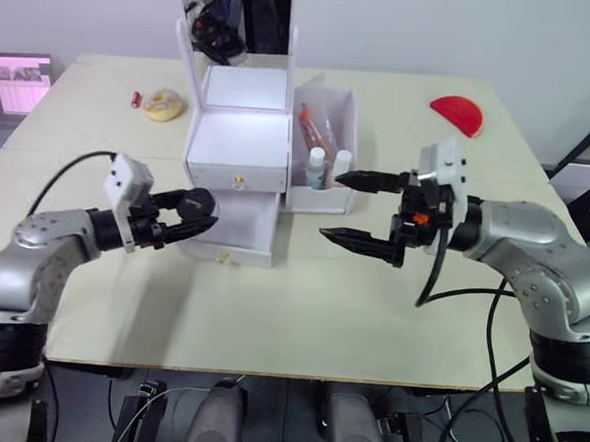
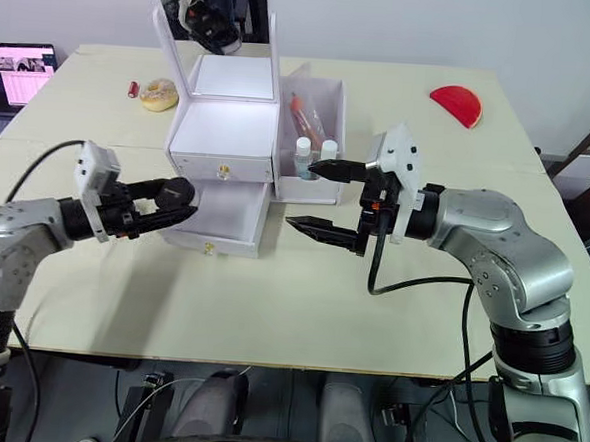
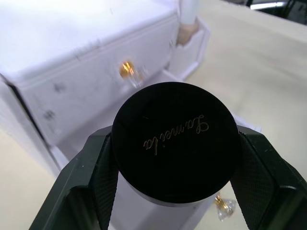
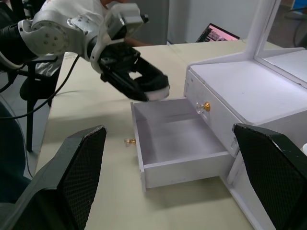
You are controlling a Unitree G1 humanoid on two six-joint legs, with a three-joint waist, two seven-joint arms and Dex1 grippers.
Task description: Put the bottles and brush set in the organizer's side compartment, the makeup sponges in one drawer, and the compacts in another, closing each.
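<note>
My left gripper (image 1: 200, 213) is shut on a round black compact (image 3: 176, 141) with gold script on its lid. It holds the compact over the left edge of the organizer's open lower drawer (image 4: 177, 139), which is empty. The upper drawer (image 1: 236, 167) with its gold knob is shut. The side compartment (image 1: 354, 114) holds two white-capped bottles (image 1: 316, 167) and the brush set (image 1: 316, 127). My right gripper (image 1: 334, 205) hangs open just right of the open drawer, holding nothing. A beige toy donut (image 1: 164, 104) lies on the table left of the organizer.
The white organizer (image 1: 243, 128) with its upright mirror stands at the table's centre back. A red half-round item (image 1: 457, 114) lies at the far right. A small red object (image 1: 136, 99) sits next to the donut. A laptop screen (image 1: 15, 84) is off the table's left edge.
</note>
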